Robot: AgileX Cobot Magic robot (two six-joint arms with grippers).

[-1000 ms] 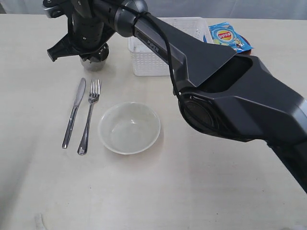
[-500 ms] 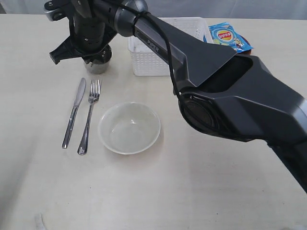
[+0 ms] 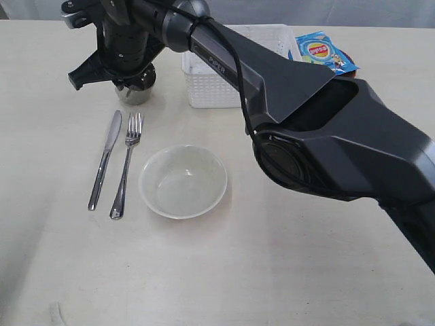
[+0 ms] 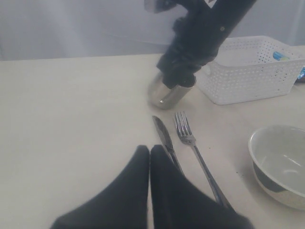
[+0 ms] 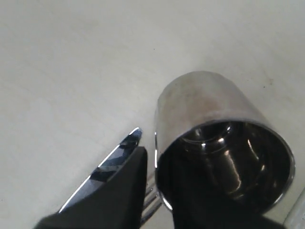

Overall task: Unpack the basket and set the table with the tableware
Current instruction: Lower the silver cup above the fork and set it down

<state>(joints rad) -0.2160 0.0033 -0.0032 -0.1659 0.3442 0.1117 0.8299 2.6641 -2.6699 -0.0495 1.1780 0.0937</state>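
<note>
The small steel cup is tilted, beyond the tips of the steel knife and fork. My right gripper hovers over it. In the right wrist view one finger is just outside the wall of the cup with a thin gap, and the other reaches inside; the jaws are open. The white bowl sits right of the fork. The white basket is behind, largely covered by the right arm. My left gripper is shut and empty, well above the table near the knife.
A blue snack bag lies right of the basket at the back. The right arm's bulky dark links stretch from the lower right across the middle of the exterior view.
The right gripper shifted the cup slightly, then its fingers parted a little from the cup wall. The left gripper stayed shut and still.
</note>
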